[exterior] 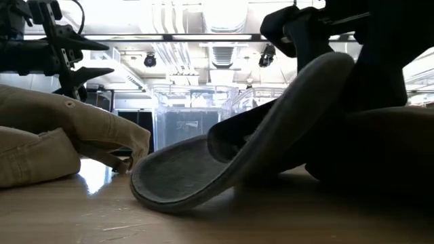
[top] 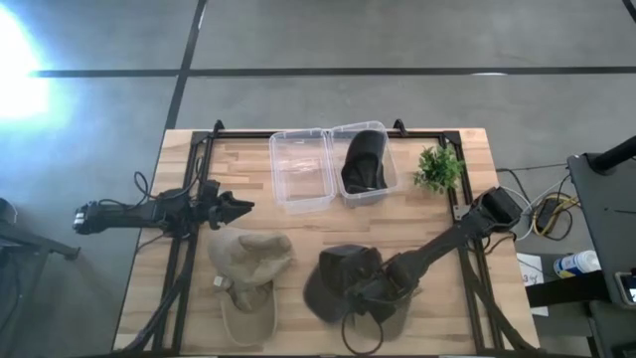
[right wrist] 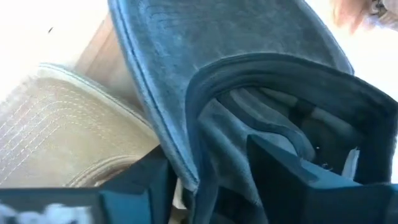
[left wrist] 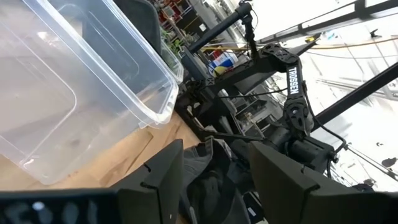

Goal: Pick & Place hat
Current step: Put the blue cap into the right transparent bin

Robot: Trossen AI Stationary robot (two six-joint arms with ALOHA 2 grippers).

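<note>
A dark grey cap [top: 333, 283] lies near the table's near edge, right of centre; in the low view the dark grey cap [exterior: 224, 169] tilts up toward the right. My right gripper [top: 383, 288] reaches it from the right and is closing on it. A tan hat [top: 248, 257] rests flat on the table to the cap's left, and the tan hat [right wrist: 68, 124] in the right wrist view is another one, to the cap's right. My left gripper [top: 243, 207] hovers open above the table, left of centre, holding nothing. My right gripper [right wrist: 214, 180] has the cap's crown edge [right wrist: 211, 124], just behind the brim, between its two fingers [right wrist: 292, 174], coming slanting from the table's right. One finger looks inside the crown and one outside. The cap is tilted, its brim's front edge [exterior: 163, 200] on the table.
Two clear bins stand at the far middle: the left bin [top: 301, 169] holds nothing, the right bin [top: 383, 184] holds a black hat [top: 365, 161]. A small green plant [top: 439, 167] stands at the far right. Bare wood shows between the bins and the hats.
</note>
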